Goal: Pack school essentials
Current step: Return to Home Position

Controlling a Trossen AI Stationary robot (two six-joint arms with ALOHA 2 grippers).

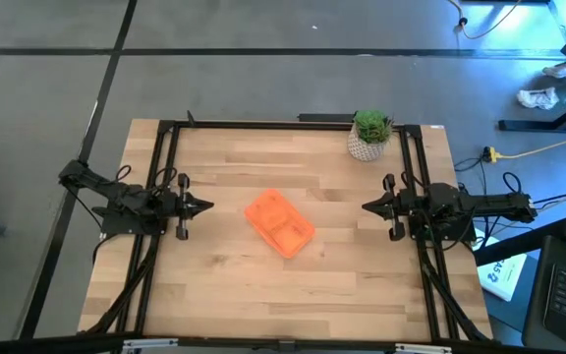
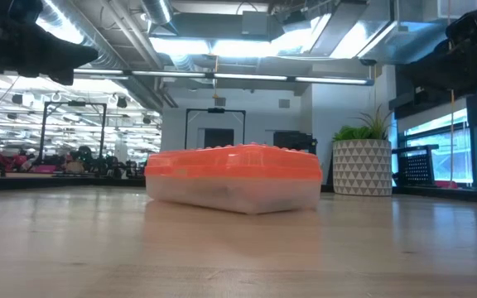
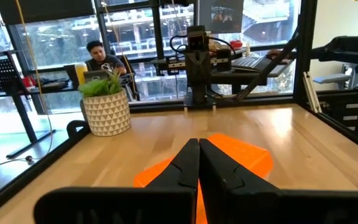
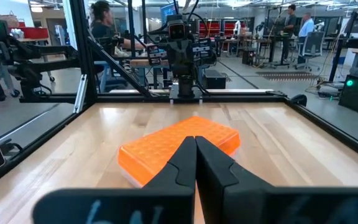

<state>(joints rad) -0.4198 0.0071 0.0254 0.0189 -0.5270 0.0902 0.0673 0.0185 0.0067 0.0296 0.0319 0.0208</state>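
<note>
Evidently the packing looks done: the orange-lidded case (image 1: pixel 279 223) sits shut mid-way across the surface (image 1: pixel 214 285), the left hand (image 1: pixel 202 206) and right hand (image 1: pixel 369 206) clenched, empty, either side.

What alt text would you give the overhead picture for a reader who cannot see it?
An orange-lidded case lies at an angle in the middle of a wooden table. A dark robot arm rests on each side, left fingers and right fingers shut and pointing at it. A potted plant stands near the right arm.
</note>
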